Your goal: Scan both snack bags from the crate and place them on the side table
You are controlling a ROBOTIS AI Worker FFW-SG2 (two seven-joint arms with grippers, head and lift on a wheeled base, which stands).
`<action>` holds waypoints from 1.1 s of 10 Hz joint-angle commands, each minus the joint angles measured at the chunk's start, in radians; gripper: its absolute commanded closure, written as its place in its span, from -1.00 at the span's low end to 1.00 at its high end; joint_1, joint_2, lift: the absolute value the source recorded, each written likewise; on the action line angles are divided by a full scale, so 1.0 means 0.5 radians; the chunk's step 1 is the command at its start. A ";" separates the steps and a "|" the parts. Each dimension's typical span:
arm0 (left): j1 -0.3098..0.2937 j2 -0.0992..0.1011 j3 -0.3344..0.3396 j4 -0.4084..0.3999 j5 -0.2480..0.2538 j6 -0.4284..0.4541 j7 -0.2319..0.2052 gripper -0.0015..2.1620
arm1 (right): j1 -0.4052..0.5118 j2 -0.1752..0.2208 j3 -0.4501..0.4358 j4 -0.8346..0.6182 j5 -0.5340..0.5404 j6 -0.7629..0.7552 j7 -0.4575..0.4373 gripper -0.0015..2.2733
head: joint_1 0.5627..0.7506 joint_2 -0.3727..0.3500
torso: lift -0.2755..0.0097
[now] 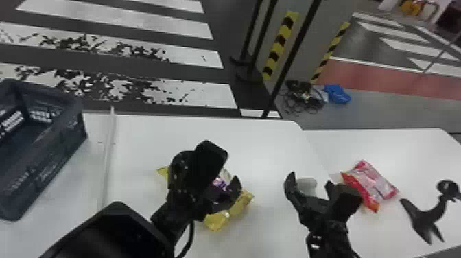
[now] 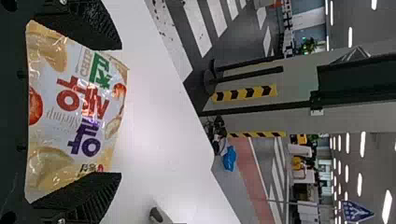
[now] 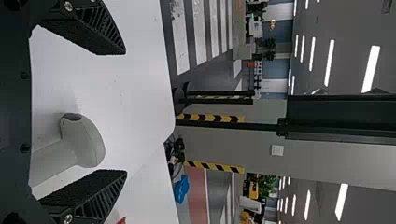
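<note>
And here, nearest us on the left, the left gripper (image 2: 119, 111) has its fingers set well apart, squeezing the yellow snack bag (image 2: 74, 107) end to end above the white table (image 1: 267, 144). That looks a light, puffy load, soft in the middle, with slick film that may slide and chips that could crack. Firm enough to dent the film, no more! The ends are a sensible hold, leaving the broad face free.

Over to the near right: the right gripper (image 3: 125, 112) has its fingers spread either side of the grey scanner (image 3: 86, 144), no squeeze on it yet. Stiff and smooth, that one, probably a bit top-heavy; the grip should go around the handle, below the rounded head.

Farther right, the red snack bag (image 1: 372, 183) lies on the side table (image 1: 404, 147), crinkly and easily pushed. Away on the left stands the rigid dark crate (image 1: 65, 137).
</note>
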 commanded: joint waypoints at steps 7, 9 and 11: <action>0.373 0.210 0.954 -0.452 0.178 -0.209 -0.077 -0.98 | -0.009 -0.028 0.036 0.014 0.000 0.047 0.005 -0.93 | 0.41 -0.94 | 0.26; 0.547 0.247 1.098 -0.406 0.221 -0.644 -0.154 -0.98 | -0.028 -0.047 0.076 0.011 0.000 0.090 0.023 -0.93 | 0.41 -0.93 | 0.26; 0.707 0.247 1.175 -0.267 0.205 -1.295 -0.228 -0.98 | -0.031 -0.068 0.100 -0.002 -0.004 0.164 0.042 -0.93 | 0.41 -0.81 | 0.26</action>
